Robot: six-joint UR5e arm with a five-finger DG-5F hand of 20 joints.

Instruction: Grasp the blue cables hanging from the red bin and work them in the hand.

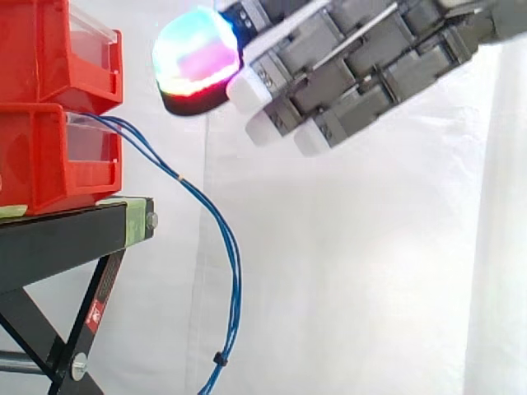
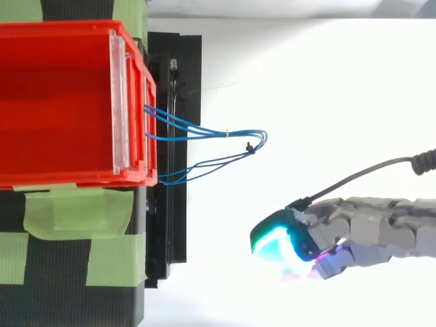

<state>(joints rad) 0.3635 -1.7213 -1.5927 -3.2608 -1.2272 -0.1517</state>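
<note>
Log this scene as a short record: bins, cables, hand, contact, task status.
red bins: two, stacked on the black stand
blue cables: loop out of the lower red bin and hang down past the stand's edge
hand: open, fingers straight, above the cables in the side view
contact: none; hand is apart from the cables
task status: grasp not yet made
</note>
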